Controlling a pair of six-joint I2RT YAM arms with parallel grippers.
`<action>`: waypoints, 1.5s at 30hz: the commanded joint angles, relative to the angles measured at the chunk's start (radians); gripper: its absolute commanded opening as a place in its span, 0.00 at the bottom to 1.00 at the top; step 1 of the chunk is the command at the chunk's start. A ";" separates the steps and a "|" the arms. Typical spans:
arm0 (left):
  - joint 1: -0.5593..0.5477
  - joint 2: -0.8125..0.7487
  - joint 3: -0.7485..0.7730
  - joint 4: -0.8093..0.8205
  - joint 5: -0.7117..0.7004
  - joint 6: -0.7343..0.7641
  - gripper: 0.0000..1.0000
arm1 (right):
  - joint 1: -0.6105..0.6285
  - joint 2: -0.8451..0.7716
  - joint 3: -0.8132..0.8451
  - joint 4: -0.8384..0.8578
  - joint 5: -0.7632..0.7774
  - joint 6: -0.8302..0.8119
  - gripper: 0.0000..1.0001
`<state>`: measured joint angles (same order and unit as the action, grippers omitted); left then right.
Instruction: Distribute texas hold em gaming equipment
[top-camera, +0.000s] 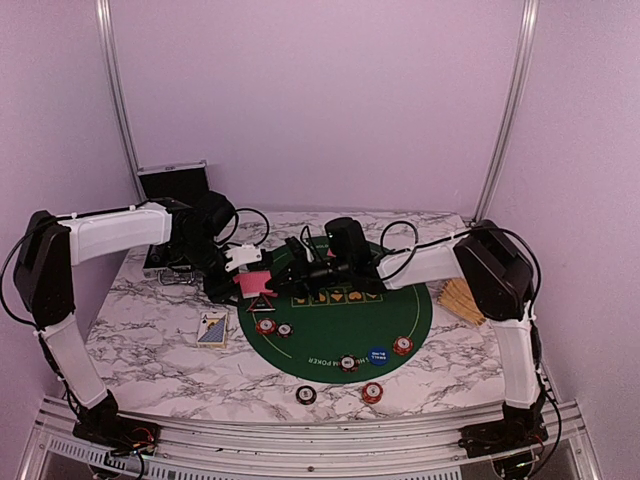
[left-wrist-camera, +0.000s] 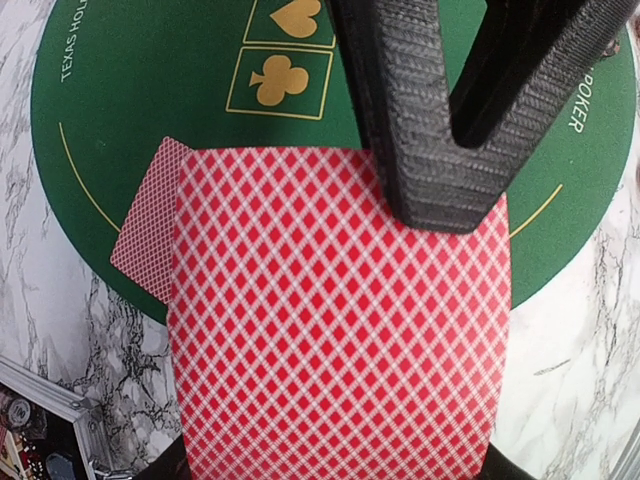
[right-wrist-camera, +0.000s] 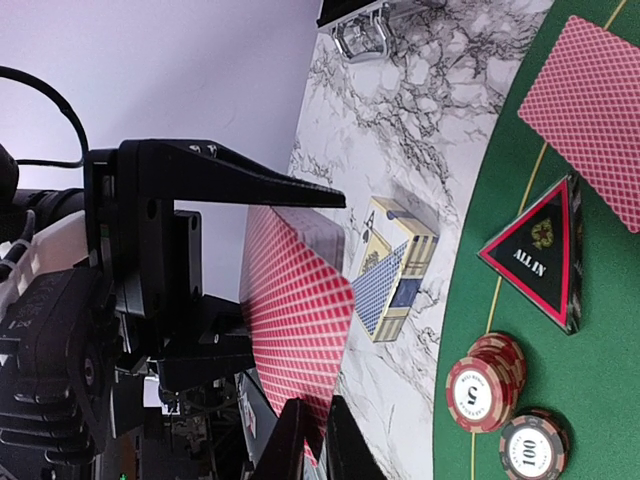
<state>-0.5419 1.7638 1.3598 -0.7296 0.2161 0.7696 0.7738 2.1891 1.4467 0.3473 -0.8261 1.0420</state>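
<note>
My left gripper (top-camera: 238, 277) is shut on a deck of pink-red-backed cards (left-wrist-camera: 340, 320) and holds it above the left edge of the green mat (top-camera: 400, 305). My right gripper (right-wrist-camera: 322, 447) is shut on the deck's top card at its edge; its fingers (left-wrist-camera: 440, 170) pinch it from the far side. Two cards lie face down on the mat. The black triangular "ALL IN" marker (right-wrist-camera: 540, 255) lies beside one of them. Dark-red chips (right-wrist-camera: 485, 385) sit near the marker, others (top-camera: 402, 346) along the mat's near edge. A blue button (top-camera: 376, 355) lies there too.
A card box (top-camera: 212, 328) lies on the marble left of the mat. The silver-edged case (top-camera: 175, 182) stands open at the back left. Two round pieces (top-camera: 306, 394) (top-camera: 372, 392) lie off the mat at the front. A tan stack (top-camera: 462, 300) sits at the right.
</note>
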 joint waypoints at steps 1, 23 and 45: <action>0.007 0.005 -0.001 0.006 0.008 0.002 0.00 | -0.009 -0.040 -0.010 -0.002 0.011 -0.010 0.07; 0.008 0.005 0.000 0.006 0.007 0.000 0.00 | 0.003 -0.004 0.003 0.079 -0.028 0.069 0.36; 0.011 -0.002 -0.001 0.005 0.003 0.001 0.00 | -0.018 -0.034 -0.017 0.040 -0.018 0.035 0.00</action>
<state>-0.5404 1.7672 1.3598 -0.7288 0.2161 0.7692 0.7696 2.1906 1.4521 0.3878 -0.8463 1.0927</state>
